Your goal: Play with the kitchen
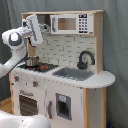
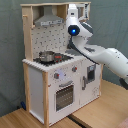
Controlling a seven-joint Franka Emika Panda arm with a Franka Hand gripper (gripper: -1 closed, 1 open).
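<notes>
Grey curtain behind, toy kitchen (image 1: 60, 75) on wooden table (image 2: 20, 117) — pot (image 2: 46, 55) below the fingers. Gripper (image 1: 34, 27) raised near the hood (image 2: 49, 20), finger state impossible to tell. Probably mid-action — next, rising and moving across toward the microwave.

In the second exterior view the arm (image 2: 100, 52) hides the kitchen's (image 2: 37, 80) sink and faucet, and the picture's right edge cuts the arm off. In both exterior views the gripper's (image 1: 43, 27) fingers are too blurred to read.
</notes>
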